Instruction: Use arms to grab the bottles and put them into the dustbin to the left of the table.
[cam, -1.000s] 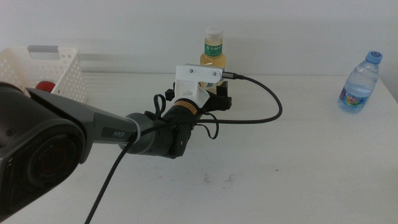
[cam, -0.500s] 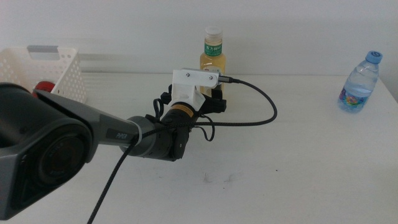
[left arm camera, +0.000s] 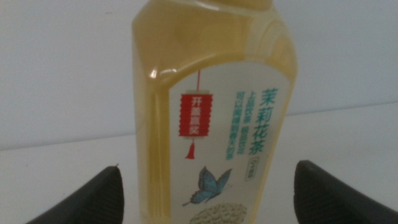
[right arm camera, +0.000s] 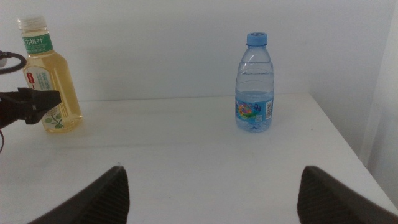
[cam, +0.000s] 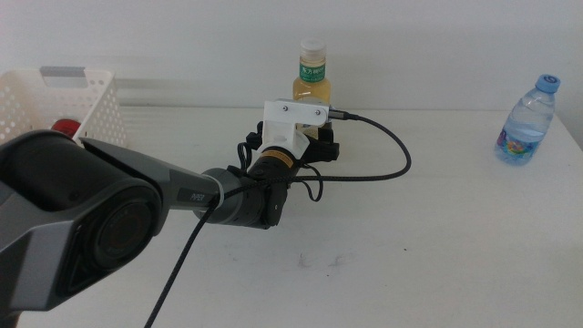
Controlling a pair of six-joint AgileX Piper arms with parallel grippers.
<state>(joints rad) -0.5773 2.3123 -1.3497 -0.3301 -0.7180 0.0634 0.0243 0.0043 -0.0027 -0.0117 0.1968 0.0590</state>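
Note:
The yellow tea bottle (cam: 312,76) with white cap and green label stands at the table's back edge. My left gripper (cam: 318,146) sits right in front of it, under its white housing. In the left wrist view the tea bottle (left arm camera: 214,118) fills the frame between the two spread jaws of the left gripper (left arm camera: 211,196), which is open and not touching it. The blue-capped water bottle (cam: 526,120) stands at the far right. A red can (cam: 65,126) shows inside the white dustbin (cam: 86,105) at the left. My right gripper (right arm camera: 221,193) is open, low over the table, facing the water bottle (right arm camera: 254,84).
A black cable (cam: 387,155) loops from the left wrist over the white table (cam: 437,246). The right wrist view also shows the tea bottle (right arm camera: 52,81) with the left arm's dark fingers (right arm camera: 34,104) beside it. A wall runs behind the table.
The left gripper drifted slightly left, then back right, staying in front of the tea bottle. The arm's near link swung closer to the camera. Neither bottle has moved.

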